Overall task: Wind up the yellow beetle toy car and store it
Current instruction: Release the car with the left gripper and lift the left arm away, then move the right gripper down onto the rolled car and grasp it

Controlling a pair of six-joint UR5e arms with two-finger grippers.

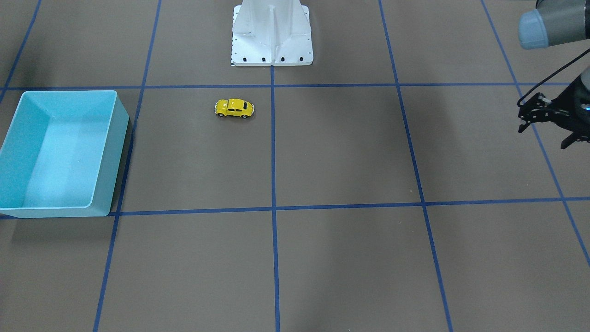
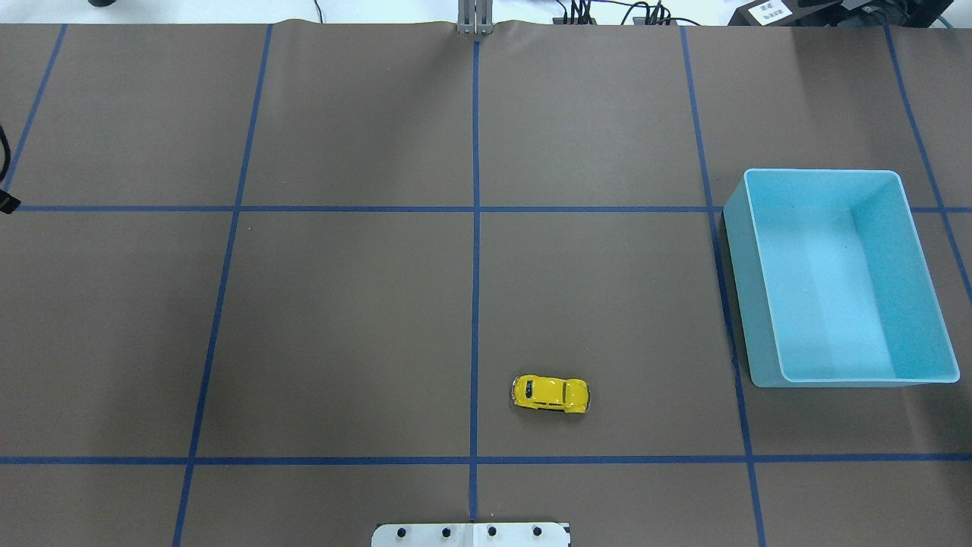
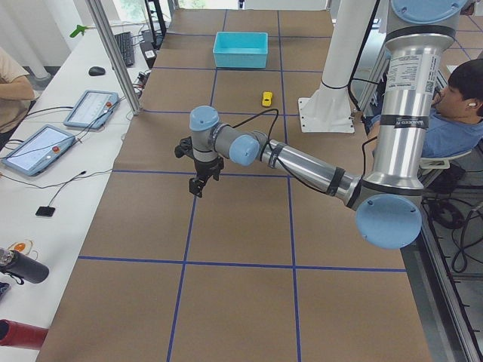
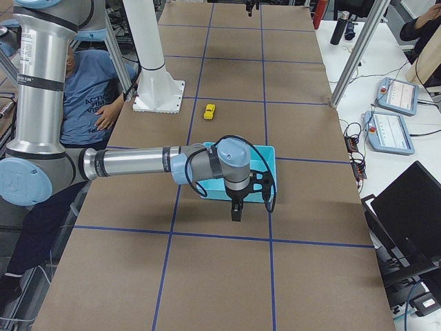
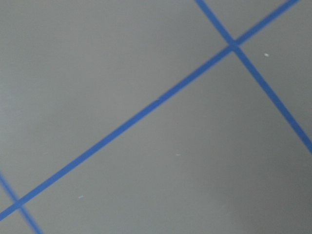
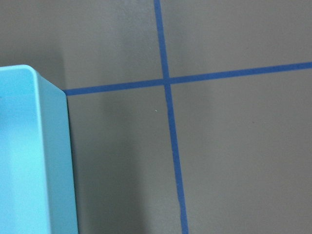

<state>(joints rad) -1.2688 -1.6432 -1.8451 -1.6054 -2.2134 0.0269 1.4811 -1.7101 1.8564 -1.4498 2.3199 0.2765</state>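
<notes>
The yellow beetle toy car (image 1: 234,108) could be nudged rolling by the left tool (image 1: 543,137), seen spread, well apart from it. Whether the right tool (image 4: 236,214) is spread cannot be told.

light: bright, even, overhead | shadows: faint soft bands across my desk (image 1: 332,240) | focus: my left wrist view blurred, others sharp

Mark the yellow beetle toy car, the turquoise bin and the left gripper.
yellow beetle toy car (image 2: 550,393): overhead exterior view, on its roof.
turquoise bin (image 2: 835,289): overhead exterior view, on its bare floor.
left gripper (image 1: 542,138): exterior front-facing view, midway between its fingertips.
</notes>
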